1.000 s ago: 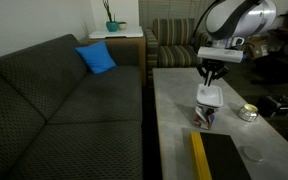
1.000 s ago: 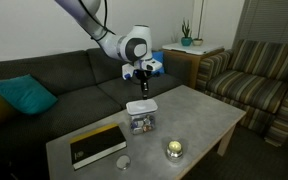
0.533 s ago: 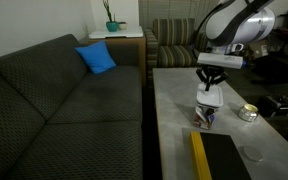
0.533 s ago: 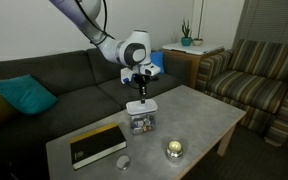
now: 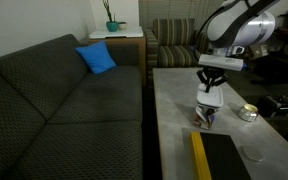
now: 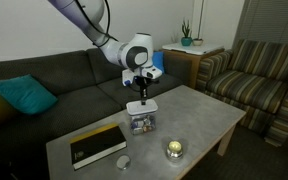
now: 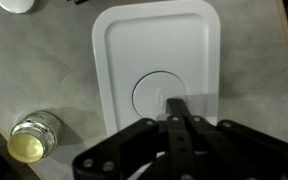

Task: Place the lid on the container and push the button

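The white lid point(image 7: 156, 70) sits on top of the clear container point(image 6: 142, 123), which stands on the grey table in both exterior views point(image 5: 206, 113). The lid point(image 5: 209, 98) has a round button point(image 7: 159, 97) in its middle. My gripper point(image 7: 174, 104) is shut, its fingertips together and pointing straight down onto the button's right part. In both exterior views the gripper point(image 6: 141, 97) stands upright directly over the lid point(image 6: 141, 106), and I cannot tell whether the tips touch it.
A small round silvery-yellow tin point(image 7: 31, 139) stands near the container, also seen in both exterior views point(image 6: 173, 150) point(image 5: 247, 113). A dark book with a yellow edge point(image 6: 96, 145) lies on the table. A grey sofa point(image 5: 64, 100) runs alongside.
The gripper has come down from above the lid to the button. The lid and container have not moved.
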Tool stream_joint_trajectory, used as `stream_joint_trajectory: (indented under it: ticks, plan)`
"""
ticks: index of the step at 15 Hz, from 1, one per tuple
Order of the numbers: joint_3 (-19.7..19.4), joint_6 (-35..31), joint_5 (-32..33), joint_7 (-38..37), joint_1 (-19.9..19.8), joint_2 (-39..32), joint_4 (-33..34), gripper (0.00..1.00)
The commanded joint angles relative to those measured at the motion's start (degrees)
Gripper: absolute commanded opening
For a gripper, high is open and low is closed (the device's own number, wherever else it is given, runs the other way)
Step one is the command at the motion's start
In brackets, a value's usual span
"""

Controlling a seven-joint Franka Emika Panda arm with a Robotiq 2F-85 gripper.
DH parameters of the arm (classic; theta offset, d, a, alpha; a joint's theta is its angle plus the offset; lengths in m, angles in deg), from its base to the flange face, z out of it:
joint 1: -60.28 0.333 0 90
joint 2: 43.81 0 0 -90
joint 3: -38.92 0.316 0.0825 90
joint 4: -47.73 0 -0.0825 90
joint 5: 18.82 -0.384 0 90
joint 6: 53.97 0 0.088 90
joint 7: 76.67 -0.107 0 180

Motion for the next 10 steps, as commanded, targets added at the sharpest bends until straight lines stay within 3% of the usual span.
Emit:
stream_joint_trajectory:
  ticks: [1,8,10]
  plan:
    - [2.9,1.3,-1.6,3.2,-3.4,-5.9,4.8,0.0]
    - [3.6,5.5,-2.8,3.6,-4.8,-6.6,8.2,0.0]
    - [3.0,5.5,-1.8,3.0,-4.3,-4.2,6.1,0.0]
